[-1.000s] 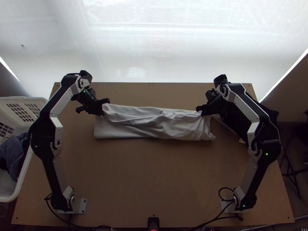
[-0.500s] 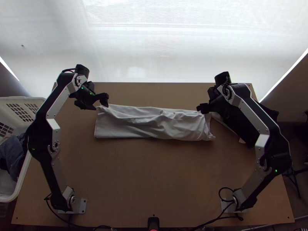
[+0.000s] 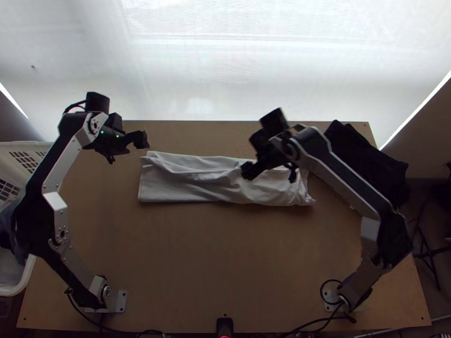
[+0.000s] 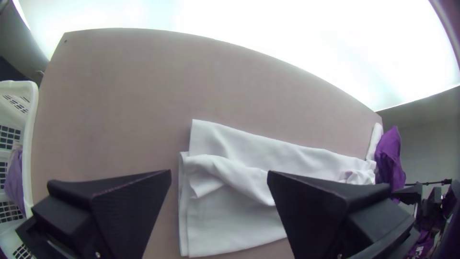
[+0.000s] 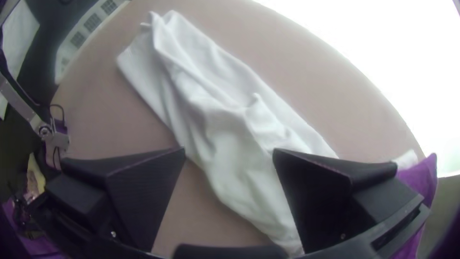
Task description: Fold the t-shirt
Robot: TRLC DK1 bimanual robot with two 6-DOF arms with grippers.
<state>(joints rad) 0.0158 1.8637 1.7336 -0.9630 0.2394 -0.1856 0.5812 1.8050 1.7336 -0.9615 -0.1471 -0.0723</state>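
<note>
1. The table [image 3: 225, 253] bears the shirt [image 3: 191, 188], a creased strip, across its far half.
2. The left gripper [image 4: 219, 173], wide near one end, should catch every layer.
3. The right gripper [image 5: 230, 152], wide above the shirt, should smooth gently first.

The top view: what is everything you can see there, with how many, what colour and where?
T-shirt: one, white, long folded strip on table
Table: one, light wooden, centre
Cloth pile: one, dark, far right corner
Basket: one, white, left
Clothing: count unclear, dark, in basket
Backdrop: one, white, behind table
Stand: one, dark, right
Cables: several, black, near edge
Arms: two, silver and black, left and right
Left fingers: two, black, beyond shirt's left end
Right fingers: two, black, over shirt
</note>
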